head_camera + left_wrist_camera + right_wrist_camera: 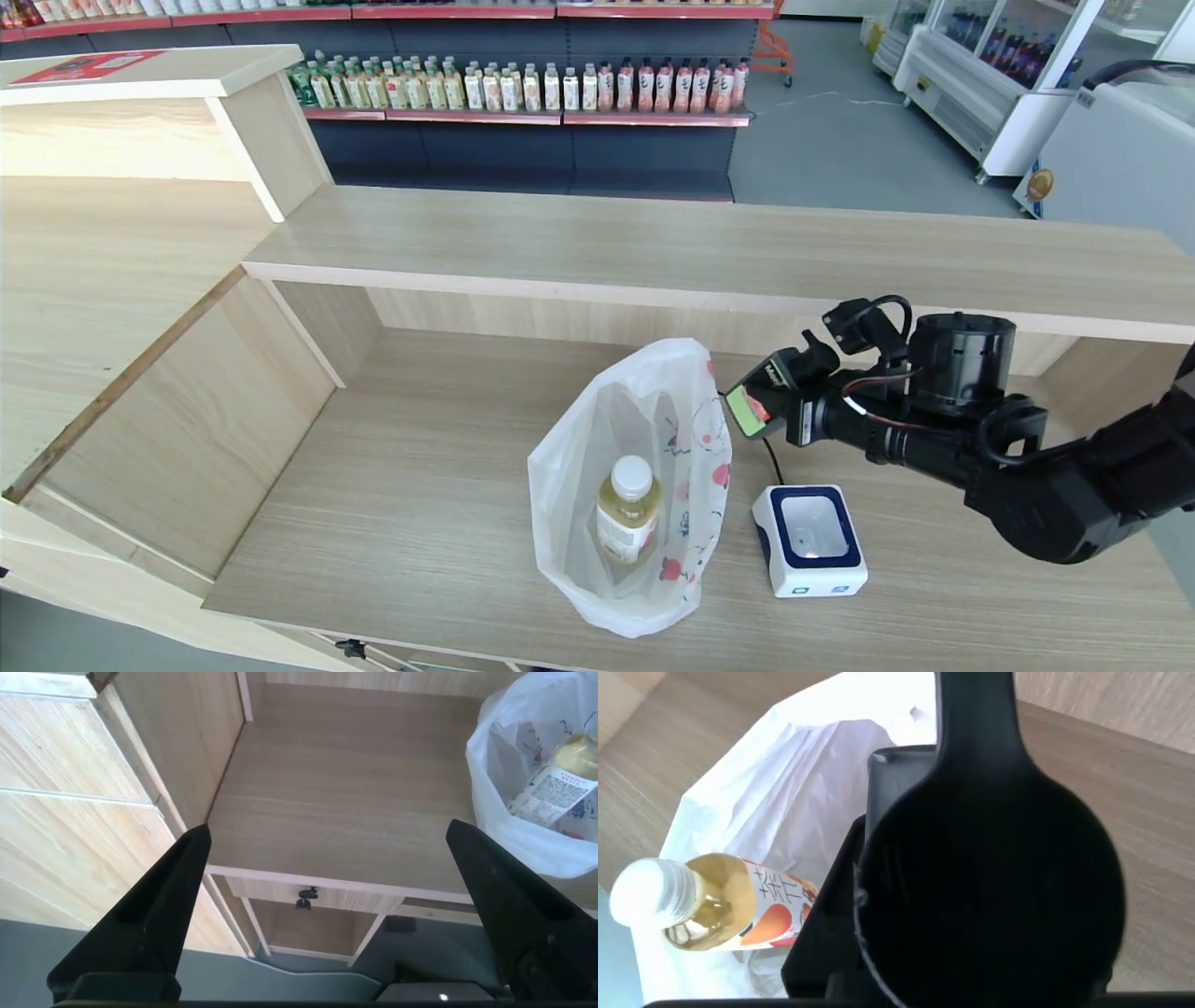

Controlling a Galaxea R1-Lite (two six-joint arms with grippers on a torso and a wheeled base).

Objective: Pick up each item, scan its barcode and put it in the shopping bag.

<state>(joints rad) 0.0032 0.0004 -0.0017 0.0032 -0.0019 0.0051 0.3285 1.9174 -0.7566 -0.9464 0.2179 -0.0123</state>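
Observation:
A white plastic shopping bag (644, 485) stands open in the middle of the wooden counter, with a pale-yellow drink bottle (628, 509) upright inside it. To its right lies the white and blue barcode scanner (808, 539), window facing up. My right gripper (761, 401) hangs above the scanner beside the bag's upper right rim, shut on a small green and red package (747, 411). In the right wrist view the bottle (710, 905) lies in the bag (813, 784) beyond a dark shape close to the lens. My left gripper (327, 835) is open and empty off the counter's front edge, left of the bag (523, 849).
A raised counter ledge (709, 243) runs along the back and a wooden side wall (187, 420) closes the left. A cable runs back from the scanner. Bare counter (401, 485) lies left of the bag. Store shelves of bottles (523, 89) stand far behind.

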